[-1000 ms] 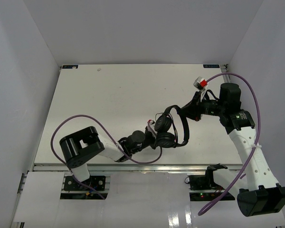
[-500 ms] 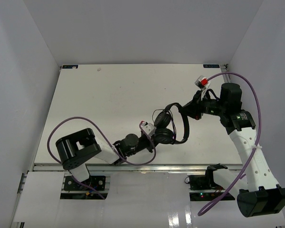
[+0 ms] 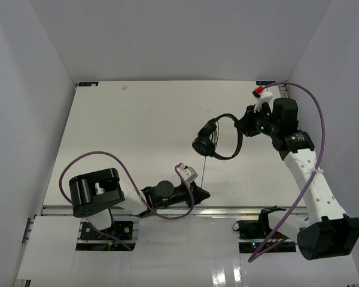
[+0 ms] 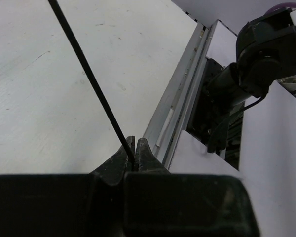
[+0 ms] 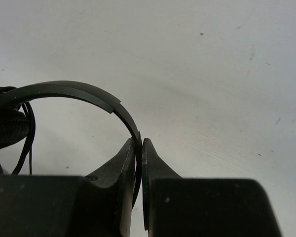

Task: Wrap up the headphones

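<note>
The black headphones [image 3: 204, 143] hang above the middle right of the table, ear cups together on the left. My right gripper [image 3: 244, 127] is shut on their curved headband [image 5: 64, 89], which runs down between the jaws of that gripper [image 5: 140, 143]. One ear cup [image 5: 4, 129] shows at the left edge of the right wrist view. The thin black cord [image 3: 202, 170] runs straight from the cups toward the table's front edge. There my left gripper [image 3: 203, 192] is shut on it. In the left wrist view the cord [image 4: 92, 81] slants down into the closed left gripper [image 4: 136, 148].
The table's metal front rail [image 4: 180, 98] lies just beyond my left gripper, with the right arm's base [image 4: 266, 49] behind it. Purple arm cables [image 3: 93, 158] loop over the left and right sides. White walls [image 3: 30, 119] close in the table.
My left gripper shut on the cord and drew back to the front edge. My right gripper carried the headphones toward the back right. The cord now runs straight between them.
</note>
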